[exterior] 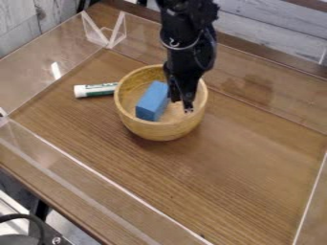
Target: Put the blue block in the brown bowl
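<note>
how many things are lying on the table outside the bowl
1: the white marker with a green label, lying on the wood just left of the brown bowl. The blue block is inside the bowl. Nothing else shows, though the arm hides some table behind it.
</note>
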Controlling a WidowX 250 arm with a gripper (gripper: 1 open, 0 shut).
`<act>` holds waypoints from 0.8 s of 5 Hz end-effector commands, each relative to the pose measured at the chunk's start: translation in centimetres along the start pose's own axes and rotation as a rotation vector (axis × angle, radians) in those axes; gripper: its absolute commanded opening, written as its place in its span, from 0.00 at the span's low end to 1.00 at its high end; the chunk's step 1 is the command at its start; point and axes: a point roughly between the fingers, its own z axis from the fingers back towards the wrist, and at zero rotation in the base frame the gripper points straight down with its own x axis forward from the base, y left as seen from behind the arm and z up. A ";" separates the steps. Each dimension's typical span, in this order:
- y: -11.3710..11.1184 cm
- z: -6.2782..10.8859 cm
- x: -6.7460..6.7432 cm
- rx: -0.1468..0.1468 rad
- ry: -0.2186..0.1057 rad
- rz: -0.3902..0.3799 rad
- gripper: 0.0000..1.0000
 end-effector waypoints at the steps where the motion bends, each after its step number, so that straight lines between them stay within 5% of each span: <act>1: 1.1 2.0 1.3 0.045 -0.057 0.004 0.00; 4: 1.2 3.3 1.8 0.032 -0.066 0.004 0.00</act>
